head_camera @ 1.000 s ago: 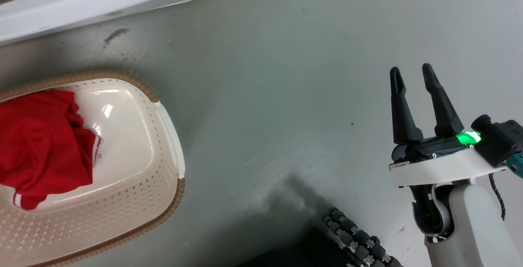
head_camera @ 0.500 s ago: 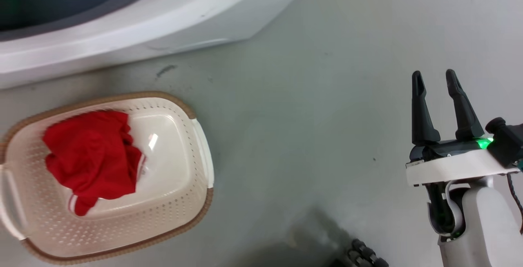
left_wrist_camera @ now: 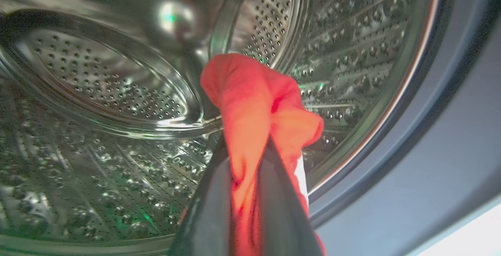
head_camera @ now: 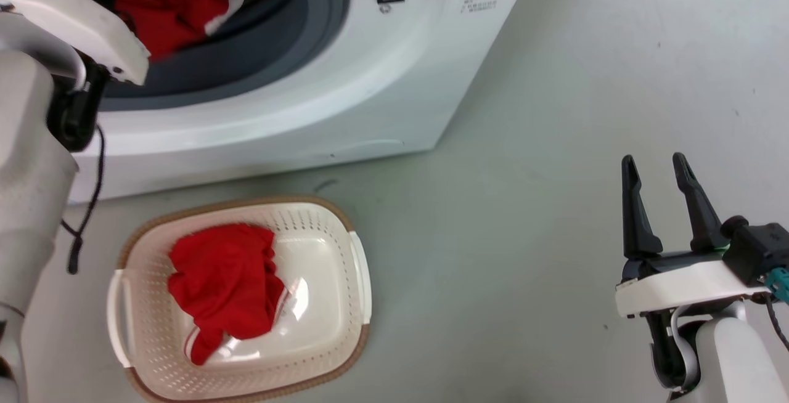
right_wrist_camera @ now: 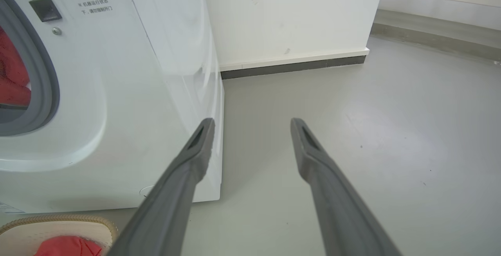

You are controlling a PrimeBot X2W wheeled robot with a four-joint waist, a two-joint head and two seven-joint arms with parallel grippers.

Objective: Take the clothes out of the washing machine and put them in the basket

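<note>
The white washing machine (head_camera: 345, 101) stands open, its grey-rimmed porthole (head_camera: 320, 15) at the top of the head view. Inside the perforated steel drum (left_wrist_camera: 98, 91), my left gripper (left_wrist_camera: 246, 143) is shut on a red garment (left_wrist_camera: 250, 91) that bunches above the fingers. This garment (head_camera: 166, 2) shows in the porthole beyond my left wrist (head_camera: 80, 27). A second red garment (head_camera: 225, 283) lies crumpled in the cream basket (head_camera: 314, 236) on the floor before the machine. My right gripper (head_camera: 661, 169) hovers open over bare floor, far right of the basket.
Grey floor (head_camera: 524, 206) stretches between basket and right arm. My pale left forearm (head_camera: 24, 175) rises at the left edge with a black cable hanging. A white wall with a dark skirting (right_wrist_camera: 293, 66) stands behind the machine's right side (right_wrist_camera: 176, 72).
The head camera has swung up, bringing the machine's porthole and my left arm into view. The right gripper stays open. The garment in the basket lies unchanged.
</note>
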